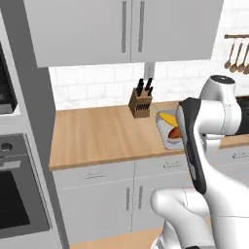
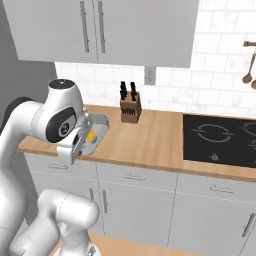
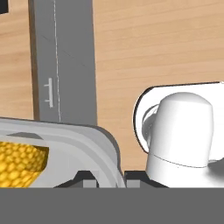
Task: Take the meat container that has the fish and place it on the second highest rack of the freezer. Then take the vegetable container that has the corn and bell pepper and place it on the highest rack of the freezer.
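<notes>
Gripper [image 3: 109, 176] clamping tray [image 3: 94, 144] rim | bumpy yellow corn [image 3: 19, 164] inside

White arm [image 2: 60, 120] over wooden counter [image 2: 150, 140], partly hiding grey tray [image 2: 98, 131] with yellow corn [image 2: 90, 135]. Knife block [image 2: 130, 110] near wall, black cooktop [image 2: 220, 140] at right.

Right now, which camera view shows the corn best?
The left base view: the corn lies in its grey container beside the red-orange pepper, though the arm hides part of it. The hand view gives a close but cropped piece of cob; the right base view shows a yellow sliver behind the arm.
</notes>
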